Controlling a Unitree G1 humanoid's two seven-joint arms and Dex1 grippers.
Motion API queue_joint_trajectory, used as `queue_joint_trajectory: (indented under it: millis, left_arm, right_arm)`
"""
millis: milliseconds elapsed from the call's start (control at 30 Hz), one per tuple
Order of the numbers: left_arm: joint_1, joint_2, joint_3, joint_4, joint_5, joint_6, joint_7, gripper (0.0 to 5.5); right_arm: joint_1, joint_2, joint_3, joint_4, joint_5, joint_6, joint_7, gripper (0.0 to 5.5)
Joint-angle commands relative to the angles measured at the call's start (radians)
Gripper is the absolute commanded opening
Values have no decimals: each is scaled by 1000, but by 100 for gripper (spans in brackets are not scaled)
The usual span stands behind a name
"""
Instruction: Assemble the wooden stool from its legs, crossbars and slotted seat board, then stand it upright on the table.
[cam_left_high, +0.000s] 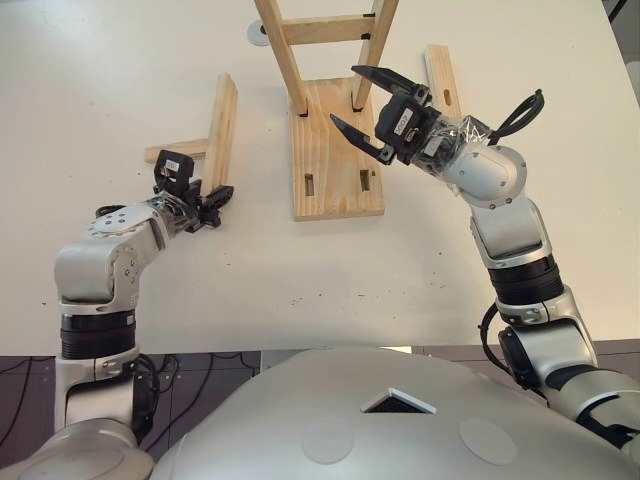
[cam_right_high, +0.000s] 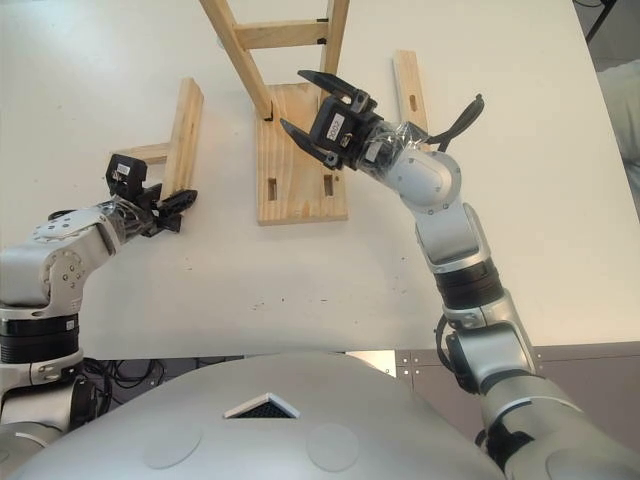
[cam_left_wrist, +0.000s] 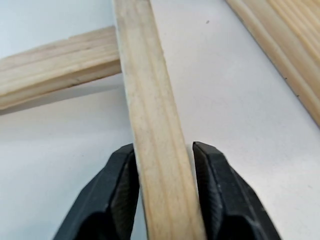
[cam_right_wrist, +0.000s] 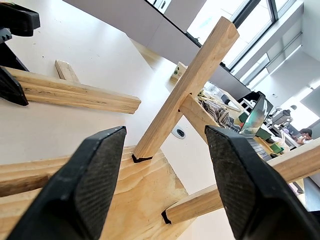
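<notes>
The slotted seat board (cam_left_high: 338, 190) lies flat at the table's middle. A frame of two legs and a crossbar (cam_left_high: 325, 30) stands in its far slots. My right gripper (cam_left_high: 358, 105) hangs open, its fingers near that frame's right leg (cam_left_high: 372, 45) without touching it; in the right wrist view the frame's left leg (cam_right_wrist: 185, 85) rises between the pads (cam_right_wrist: 95, 185). A second leg (cam_left_high: 222, 125) with a crossbar (cam_left_high: 172, 153) lies flat to the left. My left gripper (cam_left_high: 216, 194) is shut on its near end, as the left wrist view shows on the leg (cam_left_wrist: 152, 115).
A loose wooden piece (cam_left_high: 440, 75) lies to the right of the seat board. A small round disc (cam_left_high: 258, 33) sits on the table behind the standing frame. The white table (cam_left_high: 300, 280) has free room in front of the board.
</notes>
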Motion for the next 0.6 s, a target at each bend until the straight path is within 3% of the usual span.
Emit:
queue_joint_trajectory:
  millis: [33, 367, 600]
  left_arm:
    - [-25, -8, 1, -2, 56, -56, 37, 113]
    - [-111, -81, 2, -29, 280, -463, 190, 99]
    - [-157, -137, 12, -52, 390, -716, 281, 99]
  right_arm:
    - [-15, -20, -3, -2, -10, -5, 9, 292]
    - [-97, 73, -162, -34, 267, 246, -6, 292]
    - [-264, 154, -375, -51, 630, 561, -70, 292]
